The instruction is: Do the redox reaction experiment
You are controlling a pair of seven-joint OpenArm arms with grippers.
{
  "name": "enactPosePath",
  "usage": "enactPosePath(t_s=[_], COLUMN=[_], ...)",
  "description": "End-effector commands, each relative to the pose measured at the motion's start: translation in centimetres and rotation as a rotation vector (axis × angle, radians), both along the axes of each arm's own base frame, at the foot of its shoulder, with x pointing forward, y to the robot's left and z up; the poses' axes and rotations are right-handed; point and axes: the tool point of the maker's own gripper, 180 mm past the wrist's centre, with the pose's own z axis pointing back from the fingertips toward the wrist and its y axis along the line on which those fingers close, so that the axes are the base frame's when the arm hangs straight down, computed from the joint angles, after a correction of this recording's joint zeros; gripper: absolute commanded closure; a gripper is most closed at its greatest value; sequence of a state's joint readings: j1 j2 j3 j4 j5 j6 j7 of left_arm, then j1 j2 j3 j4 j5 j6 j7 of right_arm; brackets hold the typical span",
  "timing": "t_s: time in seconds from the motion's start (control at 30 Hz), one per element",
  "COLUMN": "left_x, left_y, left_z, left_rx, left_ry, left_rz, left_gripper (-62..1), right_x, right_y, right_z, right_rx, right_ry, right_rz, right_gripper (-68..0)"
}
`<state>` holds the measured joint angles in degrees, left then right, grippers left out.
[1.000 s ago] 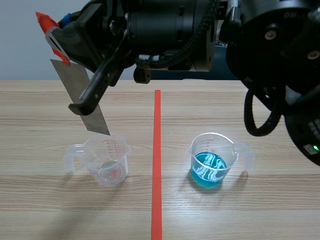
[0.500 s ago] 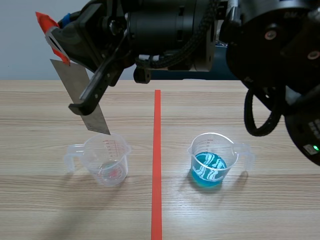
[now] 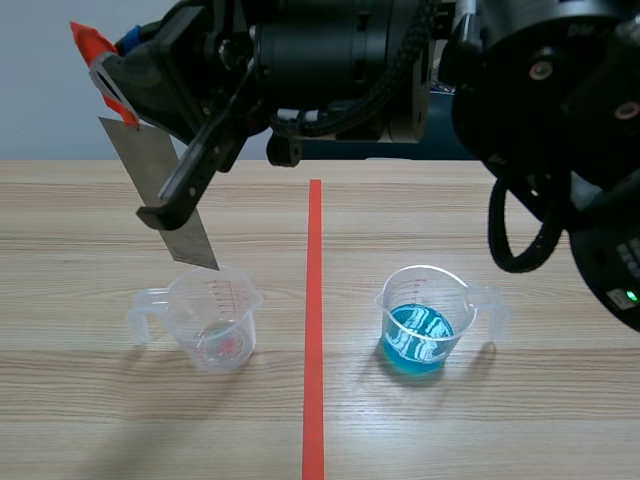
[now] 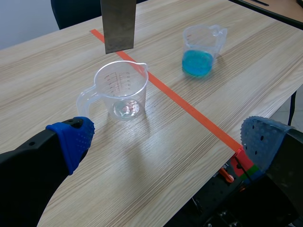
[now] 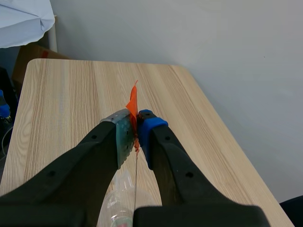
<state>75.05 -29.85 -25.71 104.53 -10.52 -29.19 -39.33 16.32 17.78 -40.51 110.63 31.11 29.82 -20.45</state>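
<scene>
Surface [image 3: 500, 420]: light wood, with an orange-red tape line [image 3: 314, 300] running 12 to 6 o'clock down the middle of the scene view.

Right arm [image 3: 400, 60]: comes in from 3 o'clock, raised, and crosses the top past the tape line to the 10 o'clock corner.

Right tool [image 5: 137, 124]: fingers closed narrow on the orange tab at the upper end of the metal strip [image 3: 135, 160]. In its own wrist view the strip is seen edge-on below the pads.

Left tool [image 4: 168, 142]: spread wide and holding nothing, with both blue pads [image 4: 73, 139] apart above the surface. Both cups lie ahead of it.

Metal strip: flat, grey and rectangular, hanging in the air.
- The long axis is tilted, with the upper end toward 11 o'clock and the lower end toward 5 o'clock in the scene view.
- The lower end points down at the mouth of the empty cup [image 3: 215, 320].
- In the left wrist view it hangs just above the rim, not inside.

Empty cup: clear plastic with red graduations, upright, at 9 o'clock of the tape line. Its handle points toward 9 o'clock.

Blue cup [image 3: 425, 320]: same type, upright, at 3 o'clock of the line. Its handle points toward 3 o'clock, and blue liquid [image 3: 417, 340] fills its lower part. It is well apart from the strip.

Orange tab [image 3: 92, 45]: sticks out of the strip's upper end, between the right tool's fingers.
</scene>
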Motion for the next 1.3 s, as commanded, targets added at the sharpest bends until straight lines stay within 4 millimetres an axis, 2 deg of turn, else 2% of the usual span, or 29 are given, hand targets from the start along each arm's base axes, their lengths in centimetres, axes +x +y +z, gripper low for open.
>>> enactPosePath(t_s=[0.0, 0.57, 0.93, 1.13, 1.27], left_x=[0.3, 0.3, 2.4, 3.0, 3.0], left_y=[-0.3, -0.3, 0.1, 0.4, 0.4], left_z=[0.8, 0.8, -0.1, -1.1, -1.2], left_rx=[-0.029, -0.030, 0.048, 0.105, 0.106], left_ry=[-0.026, -0.026, -0.045, -0.012, -0.011], left_rz=[0.003, 0.003, 0.007, 0.010, 0.010], left_gripper=[-62.3, -62.3, -62.3, -62.3, -62.3], right_x=[0.1, 0.1, 0.0, 0.0, -0.1], right_y=[0.1, 0.1, 0.1, 0.1, 0.1], right_z=[0.9, 0.9, 1.0, 1.1, 1.4], right_rx=[0.029, 0.029, 0.035, 0.042, 0.055], right_ry=[-0.011, -0.011, -0.012, -0.012, -0.016], right_rz=[0.006, 0.006, 0.008, 0.010, 0.014], right_gripper=[-0.6, -0.6, -0.6, -0.6, -0.6])
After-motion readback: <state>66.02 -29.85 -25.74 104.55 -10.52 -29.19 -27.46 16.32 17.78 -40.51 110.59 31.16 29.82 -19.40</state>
